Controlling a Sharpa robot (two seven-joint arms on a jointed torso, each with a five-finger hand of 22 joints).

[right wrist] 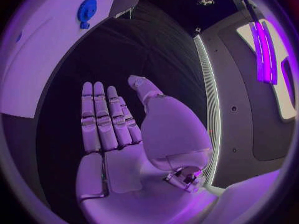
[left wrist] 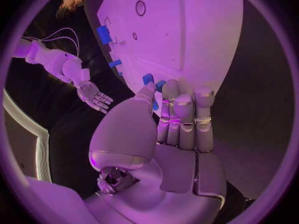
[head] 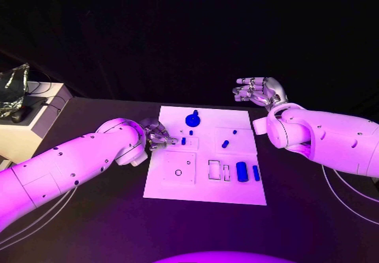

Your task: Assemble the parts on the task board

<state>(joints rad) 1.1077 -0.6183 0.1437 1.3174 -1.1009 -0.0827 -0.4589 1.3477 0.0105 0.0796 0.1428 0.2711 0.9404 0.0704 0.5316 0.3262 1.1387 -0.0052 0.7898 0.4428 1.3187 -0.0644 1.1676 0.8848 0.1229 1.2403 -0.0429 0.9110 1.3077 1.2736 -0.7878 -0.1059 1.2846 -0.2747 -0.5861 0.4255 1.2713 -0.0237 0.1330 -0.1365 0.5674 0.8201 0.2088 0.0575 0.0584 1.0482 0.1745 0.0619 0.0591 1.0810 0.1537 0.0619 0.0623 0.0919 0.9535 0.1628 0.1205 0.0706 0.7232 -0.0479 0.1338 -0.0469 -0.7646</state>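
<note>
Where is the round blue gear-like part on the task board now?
In the head view the round blue part sits near the far edge of the task board, about midway across, beyond the left hand at the board's left edge.

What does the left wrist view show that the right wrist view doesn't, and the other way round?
Left wrist view: the left hand reaches over the task board's edge with a small blue part at its fingertips; whether it grips the part cannot be told. Another blue part lies further along the board, and the right hand hangs apart, fingers spread.
Right wrist view: the right hand's bare palm, holding nothing, and the round blue part.
Both: the white task board on the black table.
</note>
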